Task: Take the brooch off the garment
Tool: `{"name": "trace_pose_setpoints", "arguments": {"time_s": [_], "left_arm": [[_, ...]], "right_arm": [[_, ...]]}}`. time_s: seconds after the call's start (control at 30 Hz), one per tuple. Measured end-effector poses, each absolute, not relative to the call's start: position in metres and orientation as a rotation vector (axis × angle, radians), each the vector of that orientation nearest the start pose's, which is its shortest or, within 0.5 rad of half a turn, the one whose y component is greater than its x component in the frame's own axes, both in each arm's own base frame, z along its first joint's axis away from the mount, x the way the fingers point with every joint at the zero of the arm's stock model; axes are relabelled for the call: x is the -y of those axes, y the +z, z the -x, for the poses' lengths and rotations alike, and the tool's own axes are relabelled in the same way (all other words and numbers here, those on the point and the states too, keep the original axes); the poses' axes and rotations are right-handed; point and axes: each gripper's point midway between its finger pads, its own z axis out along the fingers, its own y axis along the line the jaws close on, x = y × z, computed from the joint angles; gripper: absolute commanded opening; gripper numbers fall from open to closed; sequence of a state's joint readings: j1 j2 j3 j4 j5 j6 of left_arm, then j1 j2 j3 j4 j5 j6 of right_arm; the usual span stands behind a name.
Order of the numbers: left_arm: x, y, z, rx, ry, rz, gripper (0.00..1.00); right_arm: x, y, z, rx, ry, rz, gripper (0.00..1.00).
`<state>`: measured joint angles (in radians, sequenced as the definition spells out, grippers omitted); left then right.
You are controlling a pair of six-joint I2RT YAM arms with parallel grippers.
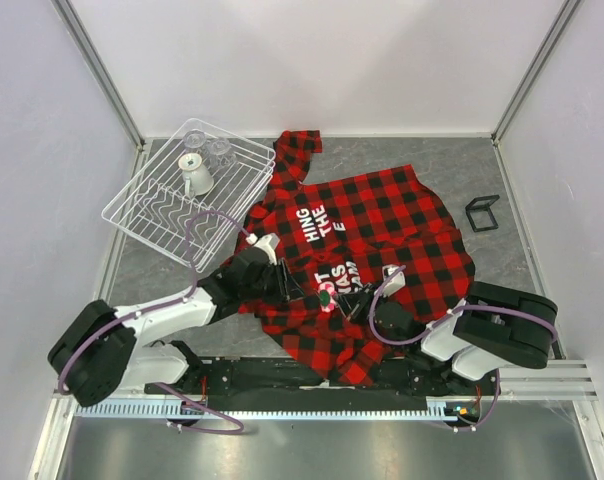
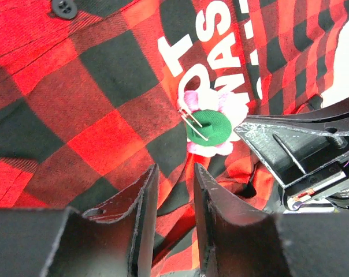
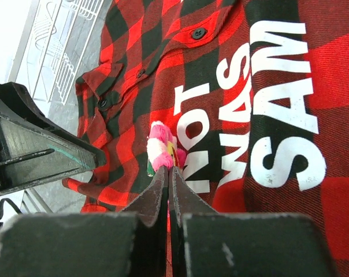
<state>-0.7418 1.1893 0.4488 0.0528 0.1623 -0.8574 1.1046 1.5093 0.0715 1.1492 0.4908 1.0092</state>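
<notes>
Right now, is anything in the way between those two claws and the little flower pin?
Nothing visible. The right gripper has its jaws closed at the edge of the brooch. The left gripper sits just left of it on the garment, jaws slightly apart, only fabric between.

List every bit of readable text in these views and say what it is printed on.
"HING THE" and a lone "E": white block letters on the garment, top view; the words are cut off by folds.
"NOT", "WAS", "SAM": white letters on the same shirt, right wrist view, beside the brooch; "NOT" is partly hidden.
"T", "WA": fragments of those letters, left wrist view.
Nothing readable on the dish rack, the grippers or elsewhere.
</notes>
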Motion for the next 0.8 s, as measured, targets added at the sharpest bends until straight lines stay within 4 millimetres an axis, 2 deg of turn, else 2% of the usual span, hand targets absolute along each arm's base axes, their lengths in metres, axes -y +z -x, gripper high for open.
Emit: {"name": "trace_pose_setpoints", "arguments": {"time_s": [0.13, 0.5, 0.63, 0.8], "left_arm": [[0.266, 0.063, -0.196, -2.463, -1.000, 0.018, 0.37], [0.270, 0.056, -0.199, -2.474, -1.001, 0.013, 0.37], [0.271, 0.053, -0.199, -2.481, -0.996, 0.014, 0.45], [0.270, 0.052, -0.200, -2.481, -0.992, 0.015, 0.49]], "right_arm": [[-0.266, 0.049, -0.192, -1.943, 1.015, -0.285, 0.05], [-0.270, 0.027, -0.190, -2.077, 0.894, -0.213, 0.07], [-0.279, 0.022, -0.186, -2.115, 0.887, -0.134, 0.10], [-0.294, 0.023, -0.183, -2.149, 0.899, -0.045, 0.17]]}}
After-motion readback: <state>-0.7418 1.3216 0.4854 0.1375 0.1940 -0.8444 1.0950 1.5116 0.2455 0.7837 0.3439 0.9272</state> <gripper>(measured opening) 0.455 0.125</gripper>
